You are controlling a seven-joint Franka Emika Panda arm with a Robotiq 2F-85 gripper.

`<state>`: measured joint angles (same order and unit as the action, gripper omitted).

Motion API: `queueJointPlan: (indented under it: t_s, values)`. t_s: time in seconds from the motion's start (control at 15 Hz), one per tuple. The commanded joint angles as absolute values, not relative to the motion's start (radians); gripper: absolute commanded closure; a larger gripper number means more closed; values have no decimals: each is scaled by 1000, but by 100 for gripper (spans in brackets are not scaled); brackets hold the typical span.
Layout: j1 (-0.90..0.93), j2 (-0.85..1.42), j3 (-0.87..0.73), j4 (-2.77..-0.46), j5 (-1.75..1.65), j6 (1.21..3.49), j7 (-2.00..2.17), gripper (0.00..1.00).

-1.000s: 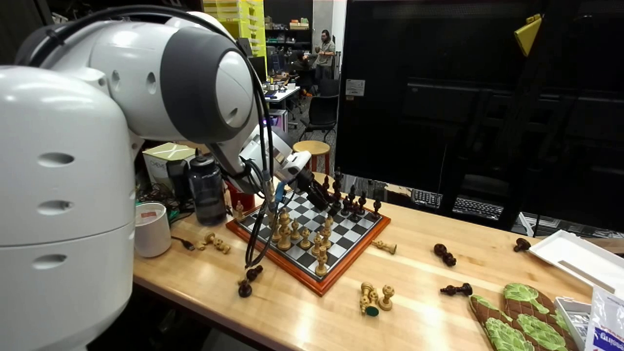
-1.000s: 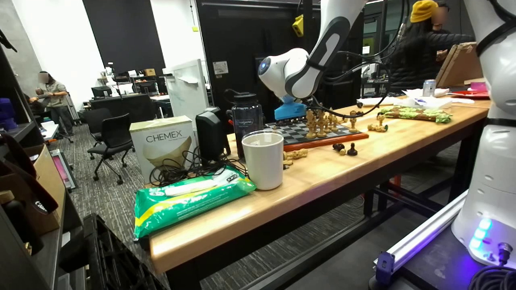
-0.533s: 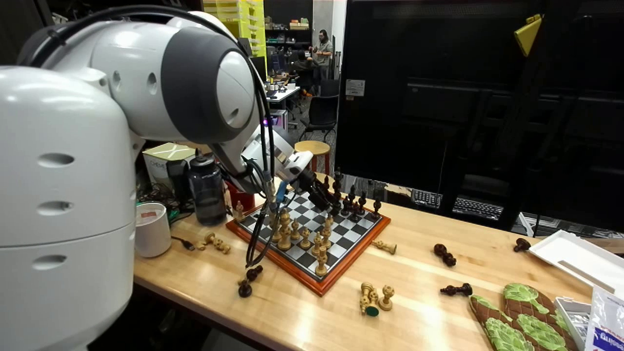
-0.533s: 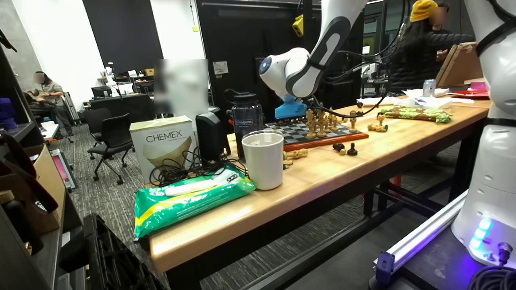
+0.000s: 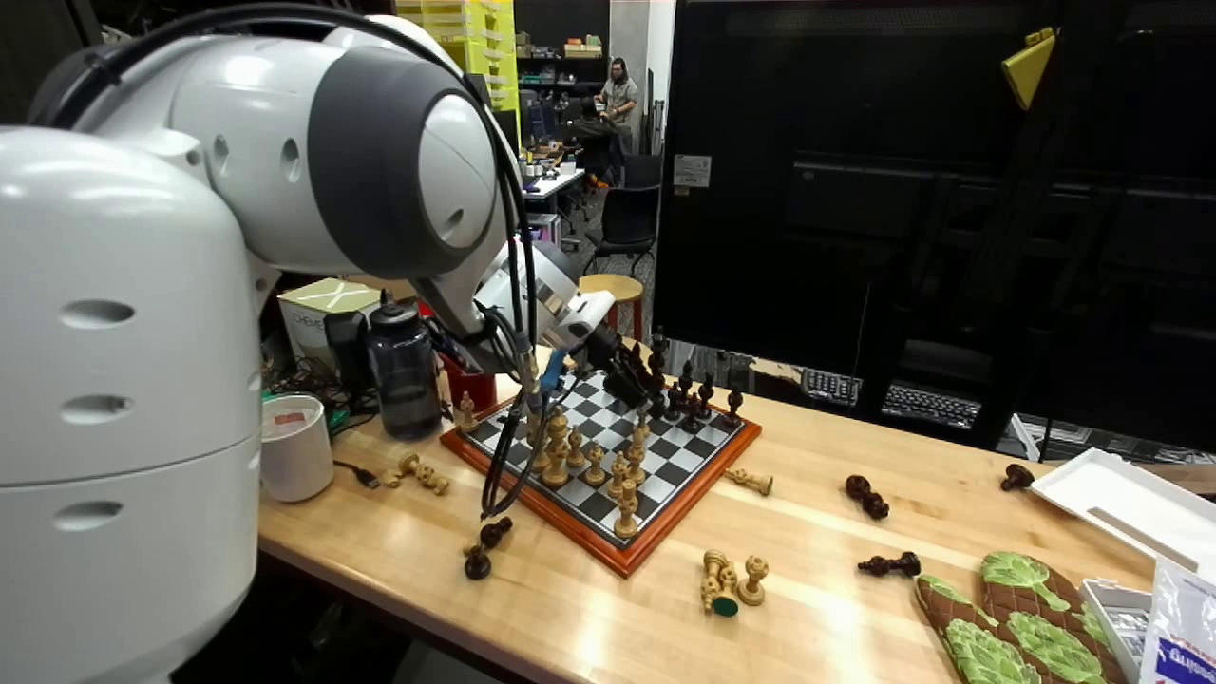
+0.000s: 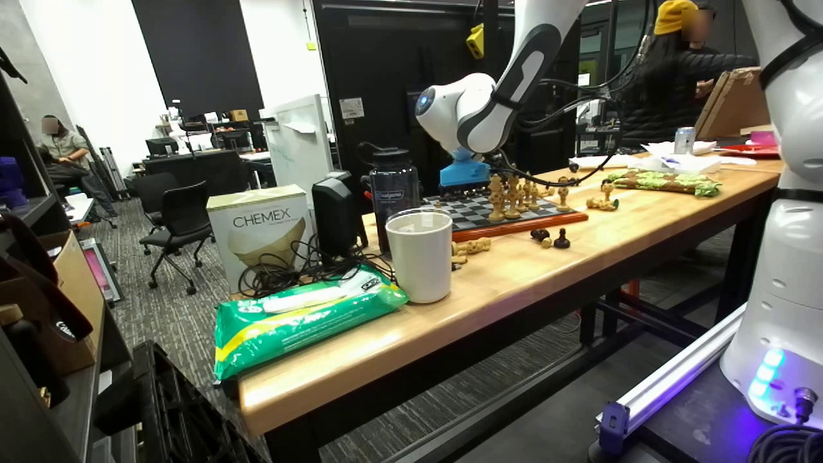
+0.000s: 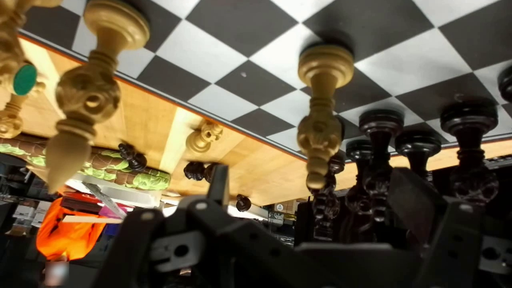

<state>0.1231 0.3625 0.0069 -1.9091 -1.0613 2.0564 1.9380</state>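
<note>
The pale wood tabletop (image 5: 807, 532) carries a board (image 5: 679, 505), with loose dark pieces (image 5: 889, 564) and pale pieces (image 5: 750, 481) scattered about it. A cup (image 6: 419, 263), bottle (image 5: 404, 375), speaker (image 6: 336, 218) and box (image 6: 263, 222) stand near one end, by tangled cables (image 6: 273, 283); wipes (image 6: 308, 321) lie beside the cup. A mitt (image 5: 1026, 617) lies toward the opposite end.

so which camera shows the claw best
The wrist view: the claw looms close up along its lower edge, with both fingers visible and spread apart. Both exterior views show it only small above the chessboard, its fingers hard to tell apart.
</note>
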Motion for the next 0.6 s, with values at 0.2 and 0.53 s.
queueJointPlan:
  t_s: [0.2,0.53]
  values:
    - [119,333,9,-1921,-1065,2053,1959,0]
    - [118,327,8,-1912,-1066,2049,1967,0]
